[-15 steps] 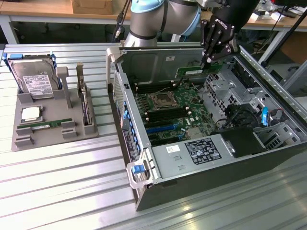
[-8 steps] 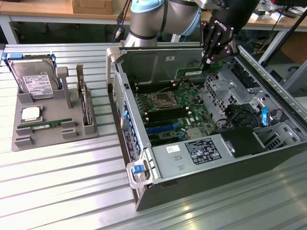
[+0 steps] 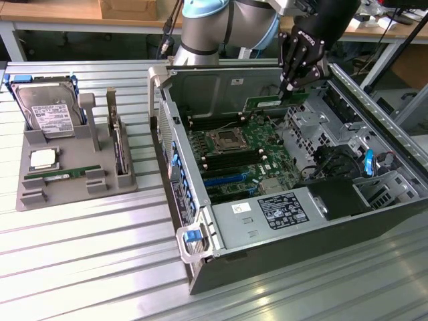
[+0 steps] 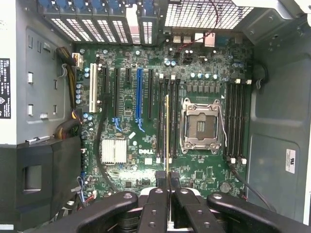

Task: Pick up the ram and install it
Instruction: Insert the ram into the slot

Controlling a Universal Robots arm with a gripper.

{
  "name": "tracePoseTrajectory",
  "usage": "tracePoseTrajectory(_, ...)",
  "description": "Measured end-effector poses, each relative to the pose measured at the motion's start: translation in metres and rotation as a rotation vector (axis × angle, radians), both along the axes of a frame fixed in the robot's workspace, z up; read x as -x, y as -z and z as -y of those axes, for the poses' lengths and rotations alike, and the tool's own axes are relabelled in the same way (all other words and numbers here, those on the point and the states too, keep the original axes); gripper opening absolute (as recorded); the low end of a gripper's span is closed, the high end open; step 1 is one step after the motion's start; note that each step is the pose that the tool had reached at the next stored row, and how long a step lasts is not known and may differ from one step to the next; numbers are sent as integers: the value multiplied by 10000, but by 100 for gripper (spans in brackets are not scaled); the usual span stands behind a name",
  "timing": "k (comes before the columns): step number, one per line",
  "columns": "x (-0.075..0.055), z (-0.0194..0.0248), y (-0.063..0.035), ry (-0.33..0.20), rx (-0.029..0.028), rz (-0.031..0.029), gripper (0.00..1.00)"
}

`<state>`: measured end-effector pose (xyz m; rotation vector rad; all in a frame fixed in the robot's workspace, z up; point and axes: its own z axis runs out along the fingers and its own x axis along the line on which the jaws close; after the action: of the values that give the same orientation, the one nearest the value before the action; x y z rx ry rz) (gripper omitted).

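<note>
- Gripper [image 3: 289,89]: black and two-fingered, reaching down into the open case [image 3: 301,257]. Its fingers are pressed in on the ram and pinch it by its upper edge.
- Ram [image 3: 267,102]: a green stick held on edge with its long side level. It hangs above the motherboard [image 3: 234,160] in the far part of the case, close to the raised side wall.
- Wrist view, gripper [image 4: 167,177]: the fingers [image 4: 156,199] clamp the ram [image 4: 167,131] from both sides. The ram is seen edge-on as a thin pale line.
- Slots [image 4: 160,121]: long, black and parallel to the held ram, which lies over this group just beside the socket [image 4: 201,128].
- Socket: square and metal-framed, with further black slots on its other side.
- Tray [image 3: 27,194]: grey, on the slatted table [image 3: 100,267] at the exterior view's left, beside the case.
- Tray contents: a hard drive [image 3: 47,110] propped at the back, a processor [image 3: 43,159] lying flat, a spare stick [image 3: 63,175] lying in its holder, and a card [image 3: 117,140] standing upright at the side nearest the case.
</note>
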<state>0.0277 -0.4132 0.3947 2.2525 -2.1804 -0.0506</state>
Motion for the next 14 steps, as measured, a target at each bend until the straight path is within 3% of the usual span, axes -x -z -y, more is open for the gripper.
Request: tracePoseTrajectory(14, 0, 0, 77, 1, -1, 0, 12)
